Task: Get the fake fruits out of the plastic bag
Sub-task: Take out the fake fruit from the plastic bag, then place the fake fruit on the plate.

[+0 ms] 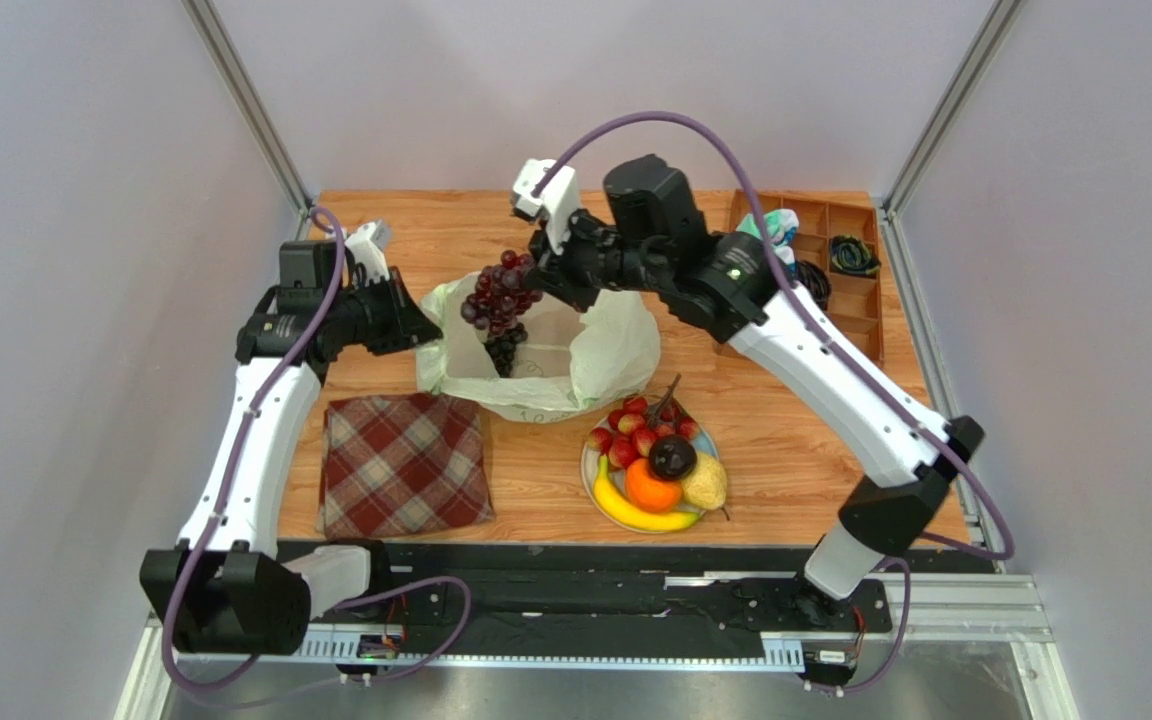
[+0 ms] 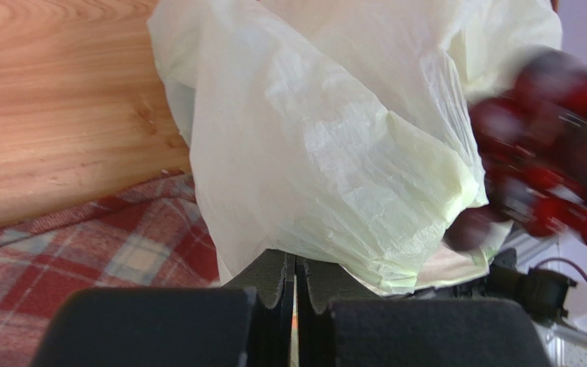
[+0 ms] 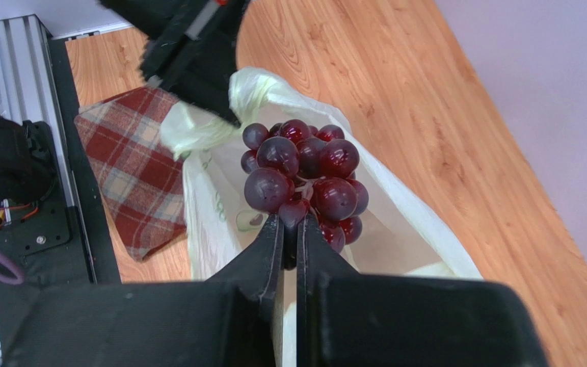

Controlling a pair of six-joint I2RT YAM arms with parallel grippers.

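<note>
The right claw [image 3: 289, 223] is clenched on the stem end of the dark grapes [image 3: 304, 172]. The bunch hangs from it over the open mouth of the bag [image 1: 597, 354]. The top view does not show whether the lowest grapes are clear of the bag's rim.

The left claw [image 2: 295, 266] is clamped on the left edge of the bag, pinching the thin film into a bunched fold and holding that side up. The bag sits crumpled on the table [image 1: 785, 420] between the two arms, with its mouth facing up.

Just in front of the bag, towards the right arm's base, stands a plate [image 1: 588, 468]. It carries other fruit packed close together:
- red grapes [image 1: 627, 428] at the back
- a plum [image 1: 671, 455] beside them
- an orange [image 1: 651, 488] and a pear [image 1: 705, 482] in the middle
- a banana [image 1: 635, 515] curved along the near rim

A plaid cloth [image 1: 405, 462] lies flat to the left of the plate, near the bag's front left corner. A compartment tray [image 1: 853, 300] sits at the far right corner of the table.
</note>
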